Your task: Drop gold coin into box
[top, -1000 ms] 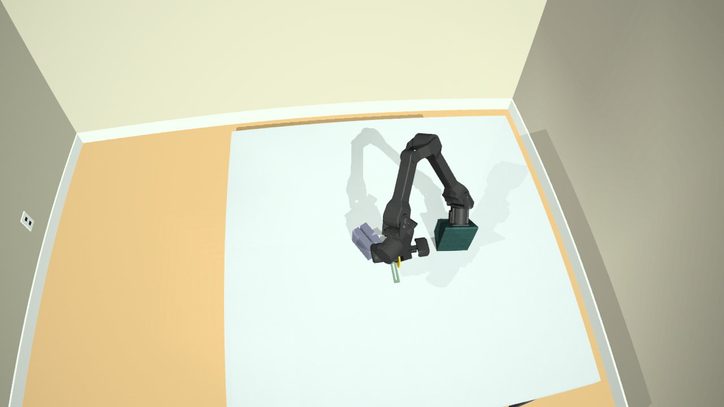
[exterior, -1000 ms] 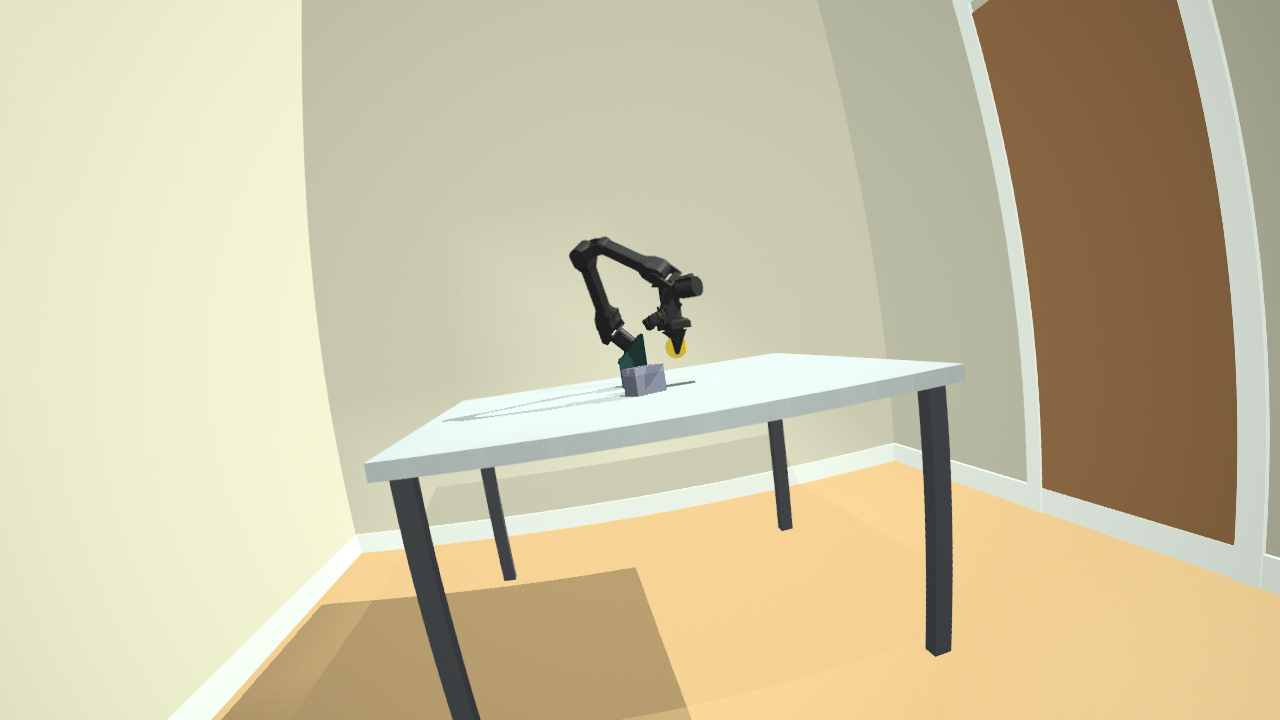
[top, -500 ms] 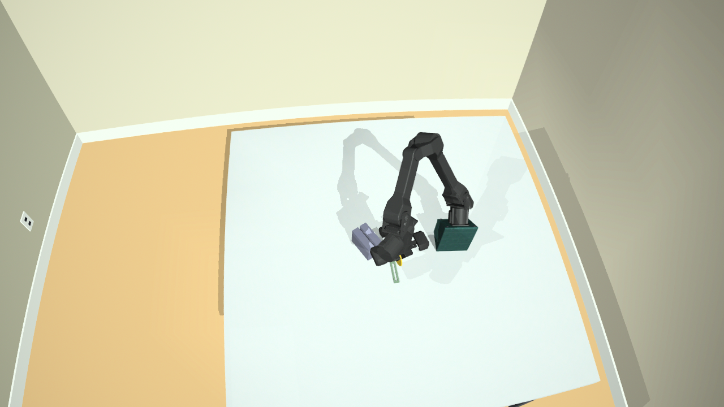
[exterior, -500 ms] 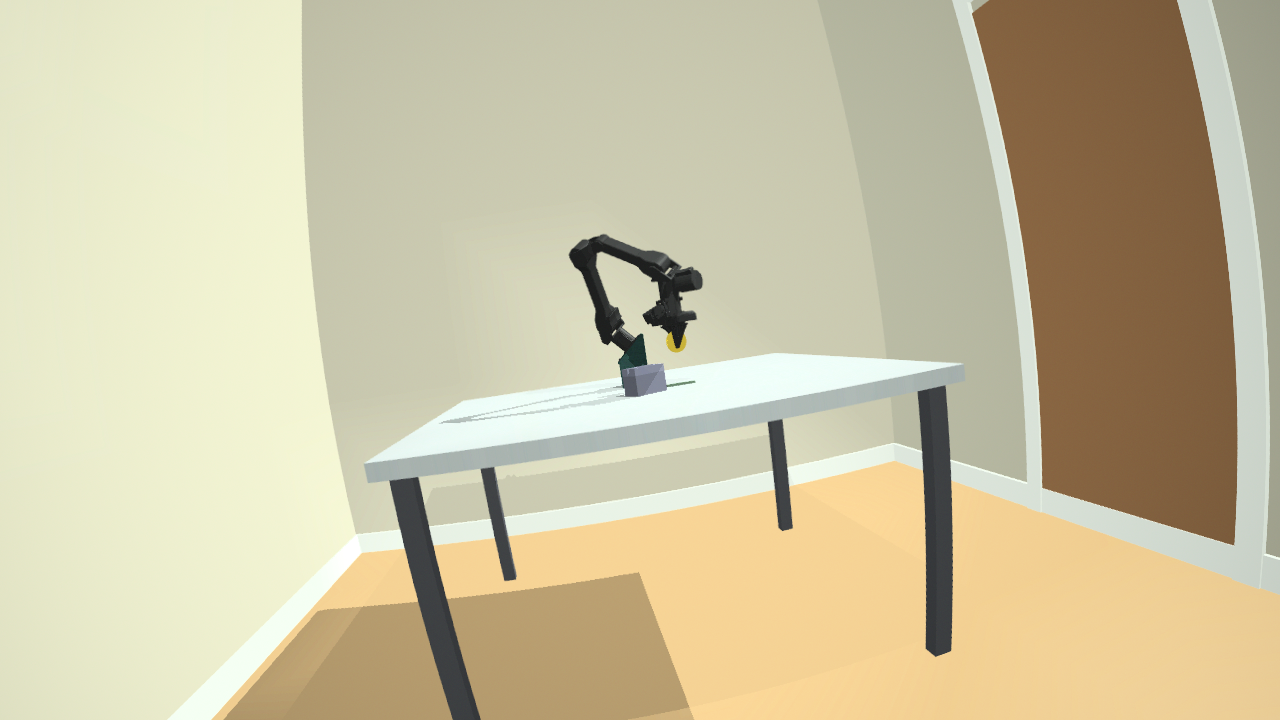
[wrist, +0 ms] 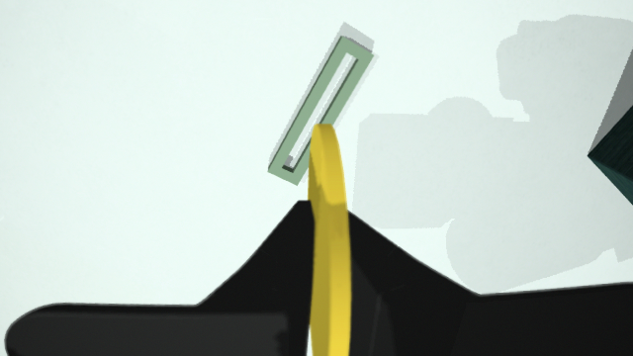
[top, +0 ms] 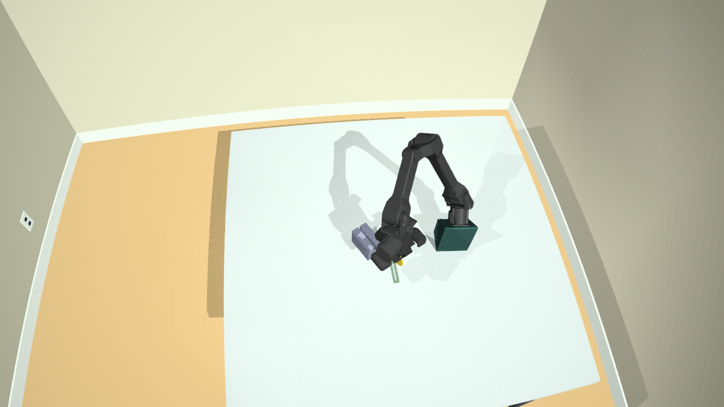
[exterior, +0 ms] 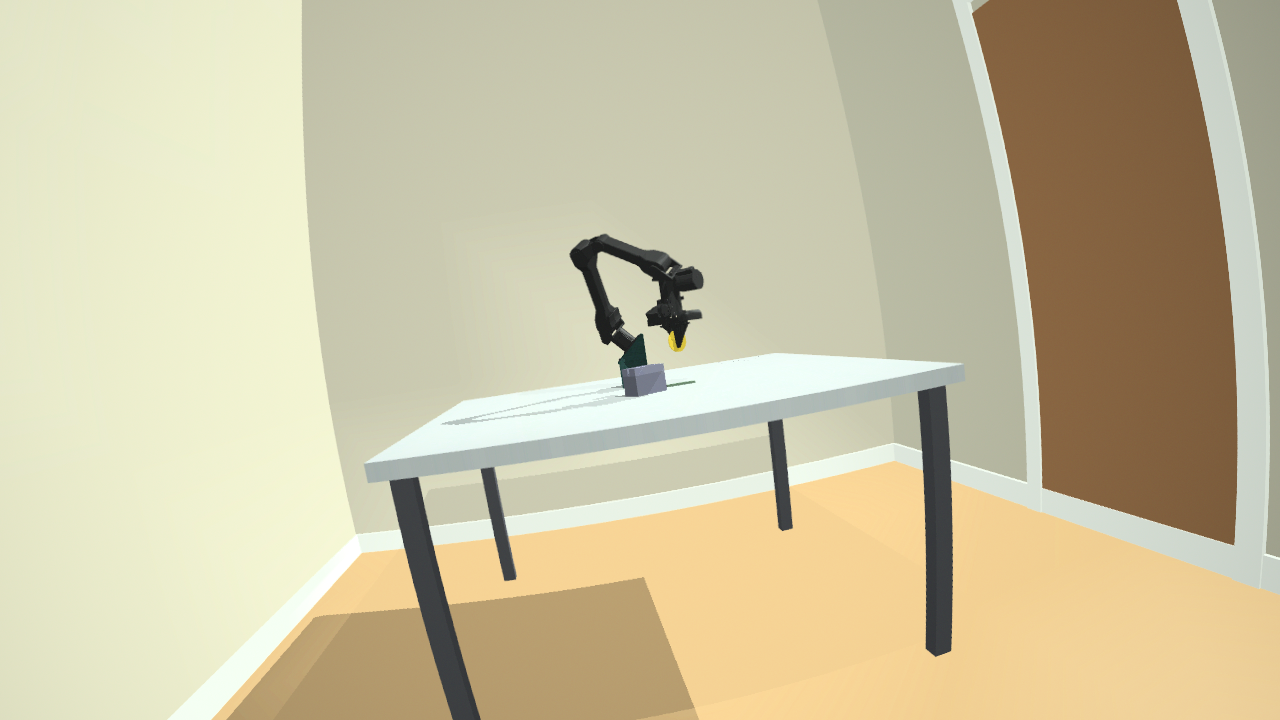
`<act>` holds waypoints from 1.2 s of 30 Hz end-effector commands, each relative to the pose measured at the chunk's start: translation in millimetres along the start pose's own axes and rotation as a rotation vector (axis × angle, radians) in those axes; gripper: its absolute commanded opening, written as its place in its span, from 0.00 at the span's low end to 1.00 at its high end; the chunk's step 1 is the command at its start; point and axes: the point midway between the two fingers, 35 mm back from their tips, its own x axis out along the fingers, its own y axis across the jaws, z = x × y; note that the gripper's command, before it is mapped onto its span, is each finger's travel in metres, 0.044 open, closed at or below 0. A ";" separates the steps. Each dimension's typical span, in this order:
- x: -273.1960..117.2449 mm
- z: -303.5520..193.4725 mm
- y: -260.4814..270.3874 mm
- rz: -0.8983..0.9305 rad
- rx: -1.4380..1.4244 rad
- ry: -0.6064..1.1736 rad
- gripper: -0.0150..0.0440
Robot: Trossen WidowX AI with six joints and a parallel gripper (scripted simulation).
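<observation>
My gripper (top: 396, 260) (exterior: 677, 339) (wrist: 315, 214) is shut on the gold coin (top: 400, 262) (exterior: 674, 343) (wrist: 327, 198) and holds it on edge, well above the table. The green holder (top: 395, 275) (wrist: 321, 104) lies empty on the white table (top: 313, 314) (exterior: 805, 380) (wrist: 124, 124), below and just ahead of the coin. The grey box (top: 363, 239) (exterior: 644, 379) with its slotted lid stands to the left of the gripper in the overhead view, partly hidden by the arm. The box is out of the wrist view.
The arm's dark-green base block (top: 454, 235) (exterior: 633, 351) (wrist: 615, 158) stands to the right of the gripper on the table. The table's edges are far from the objects.
</observation>
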 end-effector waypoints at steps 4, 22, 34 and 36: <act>-0.1 12.7 3.9 -0.002 -0.007 0.005 0.25; -1.9 53.8 13.1 0.003 -0.008 0.009 0.25; -1.8 83.1 15.7 0.003 -0.008 0.007 0.25; -1.6 88.1 15.8 0.003 -0.007 0.006 0.25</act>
